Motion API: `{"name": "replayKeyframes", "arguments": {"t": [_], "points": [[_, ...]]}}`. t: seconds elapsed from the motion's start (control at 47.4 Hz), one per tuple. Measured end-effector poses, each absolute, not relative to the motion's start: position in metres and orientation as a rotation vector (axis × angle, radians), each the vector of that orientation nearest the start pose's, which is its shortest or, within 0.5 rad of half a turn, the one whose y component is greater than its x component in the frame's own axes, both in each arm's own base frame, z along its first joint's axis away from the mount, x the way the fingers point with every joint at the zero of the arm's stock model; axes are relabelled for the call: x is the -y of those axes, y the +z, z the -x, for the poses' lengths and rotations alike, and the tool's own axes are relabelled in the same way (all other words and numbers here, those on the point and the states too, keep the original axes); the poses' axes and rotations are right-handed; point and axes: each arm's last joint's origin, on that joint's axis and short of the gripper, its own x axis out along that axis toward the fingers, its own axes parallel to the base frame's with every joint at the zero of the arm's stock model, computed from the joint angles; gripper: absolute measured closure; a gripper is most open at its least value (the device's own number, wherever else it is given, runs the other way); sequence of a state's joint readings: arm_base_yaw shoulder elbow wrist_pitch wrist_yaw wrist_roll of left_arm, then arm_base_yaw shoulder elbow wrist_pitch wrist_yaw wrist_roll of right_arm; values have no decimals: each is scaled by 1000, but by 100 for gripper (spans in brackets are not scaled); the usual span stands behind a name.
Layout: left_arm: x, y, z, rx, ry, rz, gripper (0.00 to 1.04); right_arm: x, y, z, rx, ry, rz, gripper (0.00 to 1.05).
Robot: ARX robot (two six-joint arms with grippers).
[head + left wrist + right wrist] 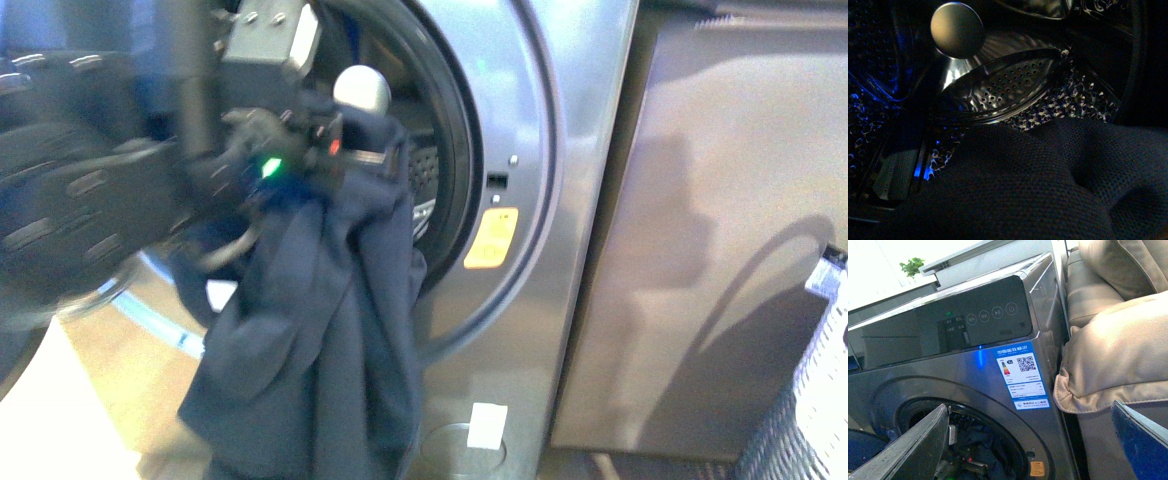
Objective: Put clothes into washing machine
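Observation:
The washing machine (560, 150) is grey-silver and its porthole stands open. The clothes (330, 320), a limp dark navy garment, hang from the porthole's mouth down toward the floor. My left gripper (350, 135) is at the opening, shut on the top of the clothes. In the left wrist view the navy clothes (1048, 185) fill the near half and hide the fingers, with the dimpled steel drum (1003, 90) behind. My right gripper (1029, 407) is open and holds nothing. It hangs in front of the washing machine (948, 380), away from the clothes (978, 440) in the porthole.
The round door (70, 220) is swung open on the left. A plain grey cabinet (720, 230) stands right of the machine, and a white mesh basket (815, 400) sits at the lower right. Beige cushions (1118, 355) lie beside the machine. An orange sticker (492, 238) marks the porthole rim.

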State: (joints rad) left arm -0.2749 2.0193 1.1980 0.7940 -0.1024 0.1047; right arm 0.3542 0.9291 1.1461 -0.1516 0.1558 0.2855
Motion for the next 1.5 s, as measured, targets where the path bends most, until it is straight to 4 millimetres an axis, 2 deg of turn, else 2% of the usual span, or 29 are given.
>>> {"name": "replayKeyframes", "arguments": {"t": [0.316, 0.401, 0.527, 0.675, 0.864, 0.928, 1.096, 1.307, 1.497], "points": [[116, 188, -465, -38, -120, -110, 97, -56, 429, -177, 33, 155, -292, 10], [114, 183, -473, -45, -106, -110, 97, -49, 412, -172, 28, 38, -163, 23], [109, 173, -486, -59, -81, -105, 97, -38, 372, -161, 32, 16, -64, 43], [104, 162, -505, -66, -56, -90, 97, -25, 314, -150, 14, 9, -16, 73], [105, 158, -527, -44, -45, -84, 97, -16, 269, -140, 1, 6, -4, 104], [107, 159, -537, -23, -39, -83, 97, -14, 254, -136, -1, 5, -2, 102], [111, 164, -554, -3, -23, -84, 97, -4, 232, -130, -4, 23, -2, 102], [115, 171, -579, 12, 4, -108, 97, 0, 209, -122, -8, 0, -2, 102], [113, 175, -595, 6, 33, -127, 97, 0, 198, -118, -6, 1, -2, 102]]}}
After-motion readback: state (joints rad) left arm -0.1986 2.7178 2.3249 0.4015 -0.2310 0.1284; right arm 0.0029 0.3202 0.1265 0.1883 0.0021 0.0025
